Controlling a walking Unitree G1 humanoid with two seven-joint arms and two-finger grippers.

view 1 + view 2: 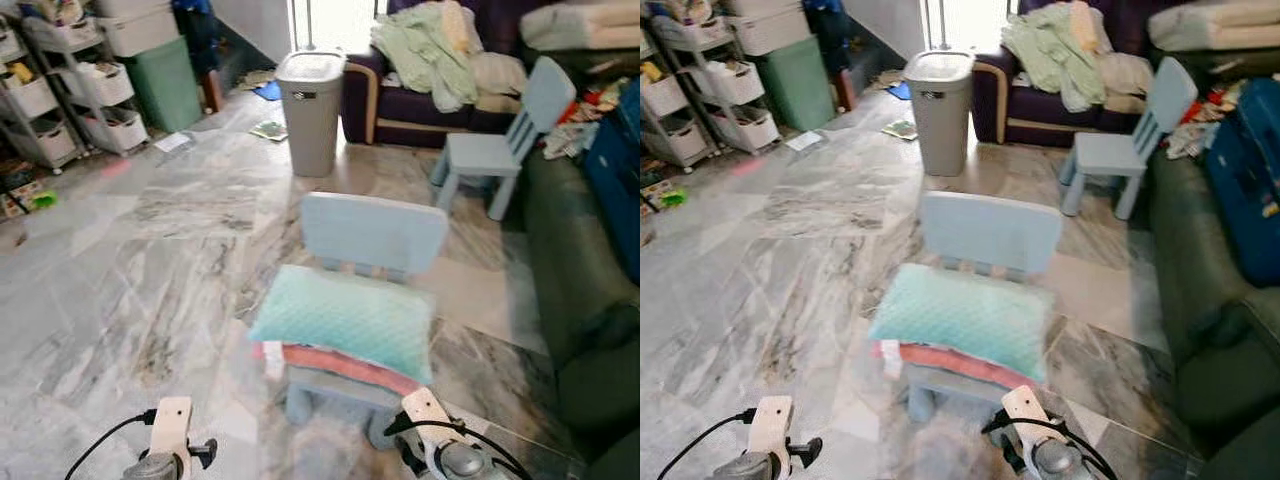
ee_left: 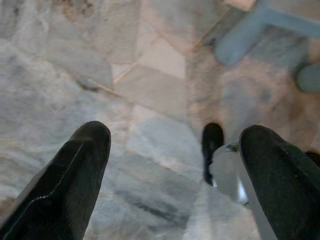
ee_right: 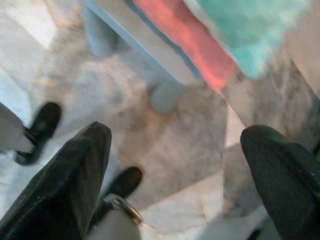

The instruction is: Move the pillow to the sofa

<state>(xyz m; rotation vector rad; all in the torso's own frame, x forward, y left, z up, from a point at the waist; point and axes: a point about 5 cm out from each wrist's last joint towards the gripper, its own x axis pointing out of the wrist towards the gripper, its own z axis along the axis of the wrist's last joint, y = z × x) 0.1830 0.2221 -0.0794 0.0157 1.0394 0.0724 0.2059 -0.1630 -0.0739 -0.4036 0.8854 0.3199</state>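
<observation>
A teal quilted pillow (image 1: 345, 320) lies on the seat of a small light-blue child's chair (image 1: 375, 235), on top of a flat pink cushion (image 1: 340, 365). The dark green sofa (image 1: 570, 270) runs along the right side. My left arm (image 1: 170, 440) and right arm (image 1: 430, 425) hang low in front of the chair. In the left wrist view the left gripper (image 2: 175, 145) is open over bare marble floor. The right gripper (image 3: 175, 145) is open too, below the chair's edge, with the pillow (image 3: 250, 30) and pink cushion (image 3: 190, 45) beyond its fingertips.
A grey lidded bin (image 1: 310, 110) stands behind the chair. A second blue chair (image 1: 495, 150) sits by a purple sofa (image 1: 400, 115) piled with laundry. Storage racks (image 1: 70, 90) line the far left. A blue box (image 1: 615, 170) rests on the green sofa. Marble floor (image 1: 150, 260) lies open to the left.
</observation>
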